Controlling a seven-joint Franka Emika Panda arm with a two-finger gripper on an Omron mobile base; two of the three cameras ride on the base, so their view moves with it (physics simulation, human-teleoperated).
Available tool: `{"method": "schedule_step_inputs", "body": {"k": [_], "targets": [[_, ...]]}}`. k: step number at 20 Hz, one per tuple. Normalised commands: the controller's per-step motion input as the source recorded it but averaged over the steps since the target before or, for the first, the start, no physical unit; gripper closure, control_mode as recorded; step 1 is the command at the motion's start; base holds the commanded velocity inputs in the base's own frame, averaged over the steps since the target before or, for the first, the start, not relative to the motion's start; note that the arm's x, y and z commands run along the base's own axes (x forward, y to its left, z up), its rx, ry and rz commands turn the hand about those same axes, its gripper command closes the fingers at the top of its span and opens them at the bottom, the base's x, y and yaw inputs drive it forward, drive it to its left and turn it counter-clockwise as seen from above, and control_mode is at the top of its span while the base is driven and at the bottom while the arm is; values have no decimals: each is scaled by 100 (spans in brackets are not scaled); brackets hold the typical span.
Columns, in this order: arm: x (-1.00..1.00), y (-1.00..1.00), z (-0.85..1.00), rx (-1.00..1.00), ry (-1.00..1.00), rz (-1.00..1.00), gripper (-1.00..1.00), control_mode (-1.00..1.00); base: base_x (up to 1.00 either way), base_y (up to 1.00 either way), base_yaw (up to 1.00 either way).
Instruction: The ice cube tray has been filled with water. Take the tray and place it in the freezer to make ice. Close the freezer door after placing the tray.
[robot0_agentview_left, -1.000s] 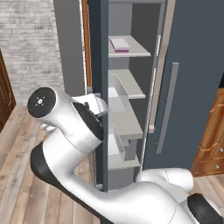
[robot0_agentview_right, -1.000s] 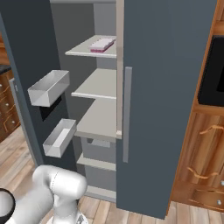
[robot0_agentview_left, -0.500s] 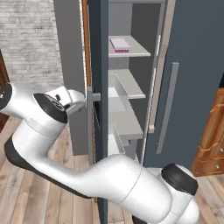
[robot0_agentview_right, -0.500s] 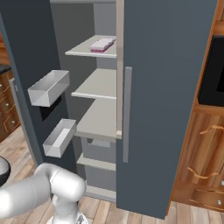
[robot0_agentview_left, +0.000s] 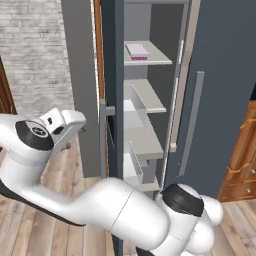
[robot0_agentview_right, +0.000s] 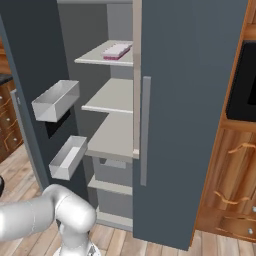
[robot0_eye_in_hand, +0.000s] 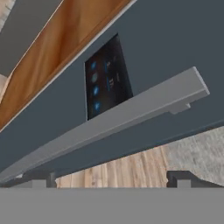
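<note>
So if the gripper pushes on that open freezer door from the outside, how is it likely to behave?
The freezer door is a tall rigid panel, so it should swing as one piece rather than flex. Its two door bins look empty, so probably light. The open gripper sits by the bar handle; the smooth face might let the fingertips slide.

Both base views look forward and down from behind the arm, sharing the open freezer (robot0_agentview_right: 115, 100) shelves from left and right. The hand view sits close against the freezer door (robot0_eye_in_hand: 166, 48), its handle (robot0_eye_in_hand: 113, 118) crossing mid-frame.
</note>
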Motion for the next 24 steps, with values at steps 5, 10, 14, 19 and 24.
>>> {"method": "schedule_step_inputs", "body": {"k": [5,10,14,19,24], "targets": [[8,0,-25,-15,0,-11,-100,-100,0,0,0],[13,-1,-19,-12,5,-8,-100,-100,0,0,0],[12,0,-21,-12,7,-6,-100,-100,0,0,0],[5,-3,-24,-10,8,-3,-100,-100,0,0,0],[1,-18,-19,-1,14,0,-100,-100,0,0,0]]}}
